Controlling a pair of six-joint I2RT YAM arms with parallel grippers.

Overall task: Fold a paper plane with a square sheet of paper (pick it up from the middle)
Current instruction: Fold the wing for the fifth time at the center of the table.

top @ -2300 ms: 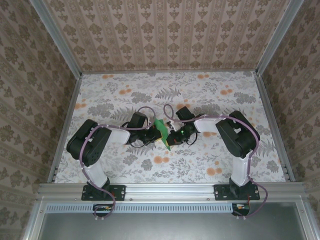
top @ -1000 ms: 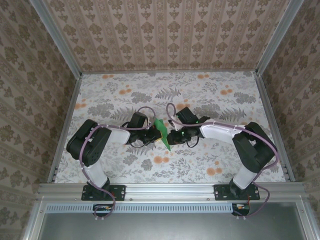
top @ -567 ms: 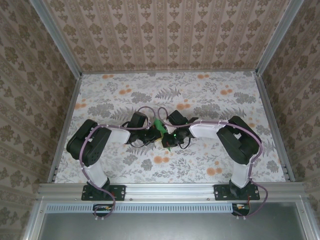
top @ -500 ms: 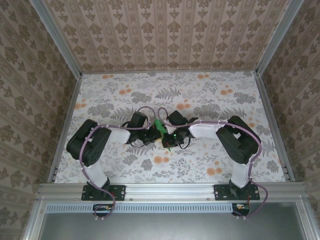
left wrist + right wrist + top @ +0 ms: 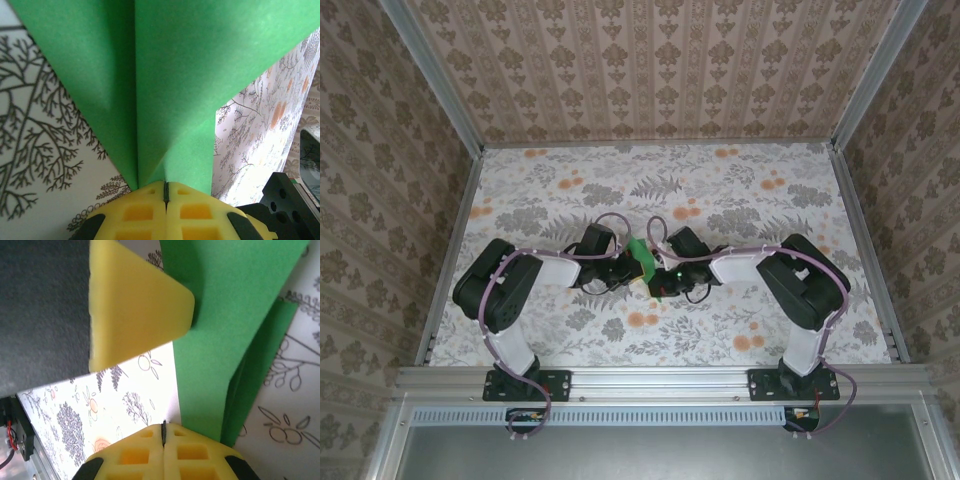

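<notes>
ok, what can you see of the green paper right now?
The green paper is thin, matte, bright green, folded with a sharp centre crease and overlapping layers. It lies on the floral table, pinched at its narrow end by the shut left gripper. The shut right gripper sits at its edge; a grip there can't be confirmed.

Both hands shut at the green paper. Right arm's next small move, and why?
Probably open the right hand and shift it onto the edge of the folded green paper: its pads meet beside the paper, apparently with nothing between, while the left hand clamps the fold.
</notes>
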